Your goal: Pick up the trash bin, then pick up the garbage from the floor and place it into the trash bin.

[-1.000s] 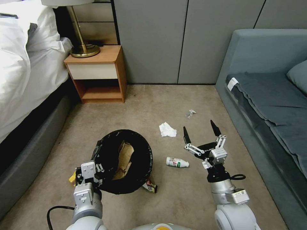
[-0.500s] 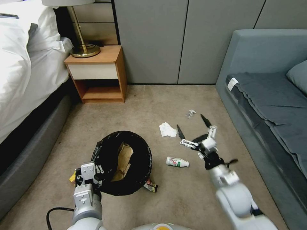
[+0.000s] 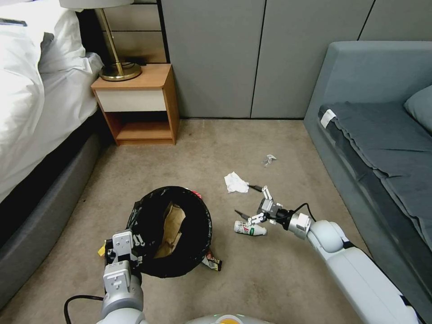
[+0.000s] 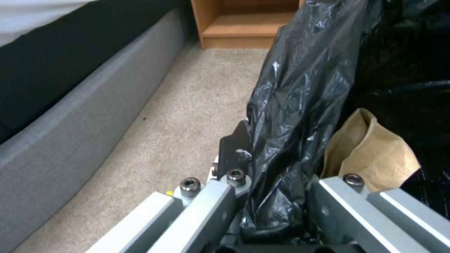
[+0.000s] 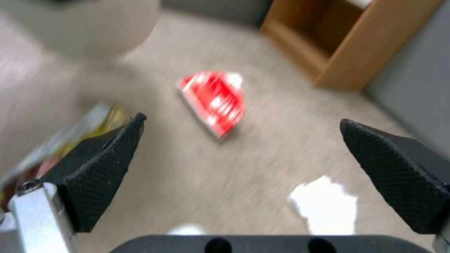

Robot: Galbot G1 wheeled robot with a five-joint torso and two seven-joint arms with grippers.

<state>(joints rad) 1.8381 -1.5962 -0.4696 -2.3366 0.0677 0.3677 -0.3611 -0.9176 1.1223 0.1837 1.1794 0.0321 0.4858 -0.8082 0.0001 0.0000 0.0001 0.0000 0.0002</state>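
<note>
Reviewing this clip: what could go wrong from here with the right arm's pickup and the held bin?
1. The right pincer is open low over the carpet, between the small white bottle and the crumpled tissue; closing here might nudge the round bottle so it rolls, or catch neither.
2. The left pincer grips the trash bin by its bag-covered rim; the slick black liner may slip.
3. The tilted bin could spill the brown paper bag.
</note>
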